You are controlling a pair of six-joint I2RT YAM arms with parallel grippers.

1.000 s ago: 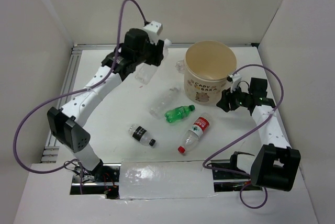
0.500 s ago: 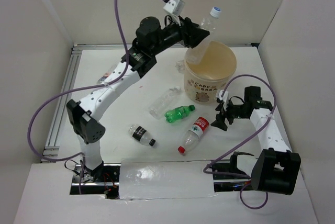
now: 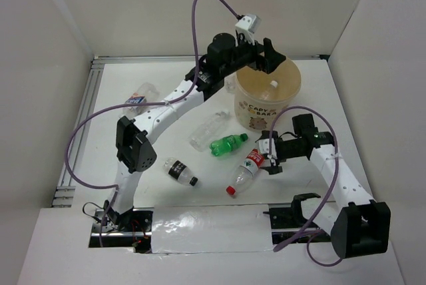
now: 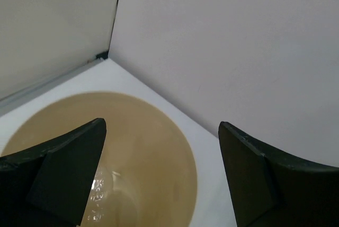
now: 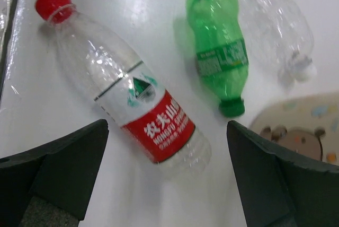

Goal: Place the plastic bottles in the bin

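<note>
The bin (image 3: 253, 113) is a round beige tub at the back right. My left gripper (image 3: 269, 58) hangs open over its mouth with nothing between the fingers. A clear bottle (image 3: 272, 84) lies inside the bin (image 4: 159, 131), and the left wrist view shows the bottle (image 4: 100, 198) low against the wall. On the table lie a clear bottle (image 3: 209, 130), a green one (image 3: 228, 144), a red-labelled one (image 3: 246, 170) and a black-labelled one (image 3: 180, 171). My right gripper (image 3: 270, 158) is open just above the base end of the red-labelled bottle (image 5: 143, 110). The green bottle (image 5: 220, 52) lies just beyond.
A crumpled clear bottle with a blue label (image 3: 138, 97) lies at the back left near the metal rail (image 3: 78, 125). White walls enclose the table on three sides. The bin's printed side (image 5: 302, 131) stands close to the right gripper's right finger.
The left arm swung right over the bin, opened, and the clear bottle it held dropped inside. The right gripper opened wide and moved left and down toward the red-labelled bottle.
</note>
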